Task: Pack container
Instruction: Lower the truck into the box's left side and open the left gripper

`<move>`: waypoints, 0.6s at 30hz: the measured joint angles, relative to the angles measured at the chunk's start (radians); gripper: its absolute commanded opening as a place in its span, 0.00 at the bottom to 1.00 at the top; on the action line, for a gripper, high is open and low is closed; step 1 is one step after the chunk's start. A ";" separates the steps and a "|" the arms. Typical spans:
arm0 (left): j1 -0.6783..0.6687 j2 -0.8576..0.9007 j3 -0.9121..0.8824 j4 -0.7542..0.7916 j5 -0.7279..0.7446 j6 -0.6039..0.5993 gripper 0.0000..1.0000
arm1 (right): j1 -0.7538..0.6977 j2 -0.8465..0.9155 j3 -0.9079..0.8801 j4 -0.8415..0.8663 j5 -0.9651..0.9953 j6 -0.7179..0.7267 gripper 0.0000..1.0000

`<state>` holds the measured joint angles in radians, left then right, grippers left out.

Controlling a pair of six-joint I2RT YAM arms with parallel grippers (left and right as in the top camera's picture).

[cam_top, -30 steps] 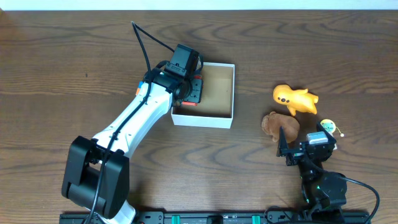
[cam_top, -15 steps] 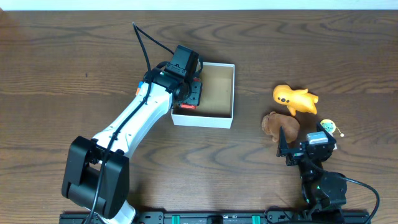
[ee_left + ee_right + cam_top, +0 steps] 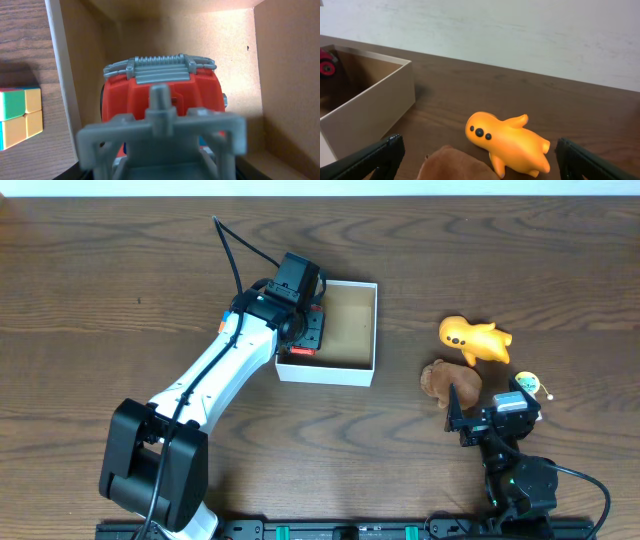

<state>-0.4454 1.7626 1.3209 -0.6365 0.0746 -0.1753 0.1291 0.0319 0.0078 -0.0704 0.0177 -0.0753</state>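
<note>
The container (image 3: pixel 375 330) is a square box with white walls and a brown inside; it also shows in the left wrist view (image 3: pixel 62 75) and the right wrist view (image 3: pixel 375 100). My left gripper (image 3: pixel 305 330) is shut on a red toy truck (image 3: pixel 300 352) with a grey grille (image 3: pixel 165 95) and holds it low inside the box at its left wall. My right gripper (image 3: pixel 480 162) is open and empty. An orange toy (image 3: pixel 507 137) and a brown plush toy (image 3: pixel 457 167) lie on the table between its fingers (image 3: pixel 387 155) and just ahead.
A colour cube (image 3: pixel 20 117) lies on the table outside the box's left wall. The orange toy (image 3: pixel 475 338) and brown toy (image 3: pixel 450 380) lie right of the box. A small green and yellow thing (image 3: pixel 527 385) lies beside the right arm.
The left gripper moved a little toward the near side of the box with the red truck between one second and half a second ago, then held still. The right arm has not moved.
</note>
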 measured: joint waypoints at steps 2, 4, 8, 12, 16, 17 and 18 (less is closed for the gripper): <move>0.000 0.000 0.000 -0.003 0.000 0.000 0.49 | 0.000 0.000 0.000 0.000 0.000 0.000 0.99; 0.000 0.000 0.000 -0.010 0.000 0.000 0.59 | 0.000 0.000 0.000 0.000 0.000 0.000 0.99; 0.000 0.000 0.000 -0.011 0.001 0.004 0.62 | 0.000 0.000 0.000 0.000 0.000 0.000 0.99; 0.000 0.000 0.000 -0.011 0.005 0.005 0.63 | 0.000 0.000 0.000 0.000 0.000 0.000 0.99; 0.000 0.000 0.000 -0.011 0.005 0.005 0.63 | 0.000 0.000 0.000 0.000 0.000 0.000 0.99; 0.000 0.000 0.000 -0.011 0.005 0.005 0.63 | 0.000 0.000 0.000 0.000 0.000 0.000 0.99; 0.000 0.000 0.000 -0.011 0.005 0.005 0.63 | 0.000 0.000 0.000 0.000 0.000 0.000 0.98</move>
<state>-0.4454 1.7626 1.3209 -0.6476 0.0795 -0.1707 0.1291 0.0319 0.0078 -0.0704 0.0177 -0.0753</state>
